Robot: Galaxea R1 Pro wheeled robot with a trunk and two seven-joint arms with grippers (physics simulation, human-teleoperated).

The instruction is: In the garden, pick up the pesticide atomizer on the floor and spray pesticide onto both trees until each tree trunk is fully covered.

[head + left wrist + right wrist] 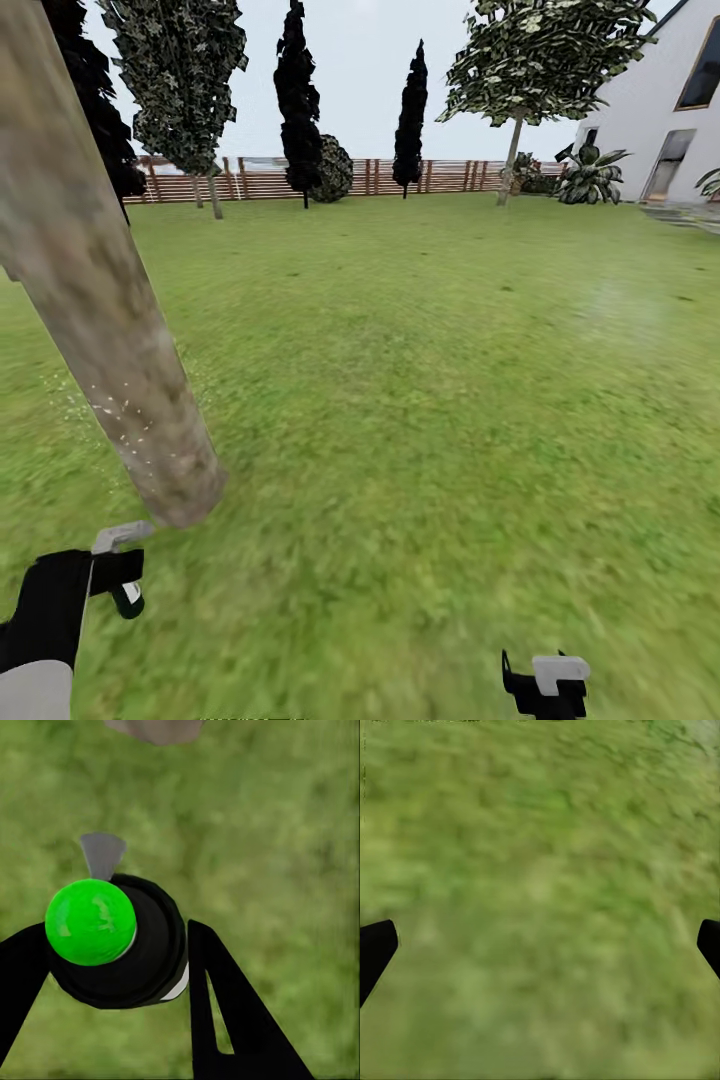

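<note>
The left gripper (pixel 120 967) is clamped around the black pesticide atomizer with a bright green round cap (pixel 91 921) and grey nozzle. Just ahead of it rises the mottled grey-beige tree trunk (pixel 110 330), flecked with fine white pesticide specks (pixel 105 410). The right gripper (pixel 540 945) (fingers spread wide, holding nothing) hangs over blurry green grass (pixel 540 855).

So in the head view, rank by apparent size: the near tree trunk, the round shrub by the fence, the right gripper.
1. Near tree trunk, by far largest, though nearness inflates it.
2. Right gripper.
3. Round shrub, smallest, as distance shrinks it.
</note>
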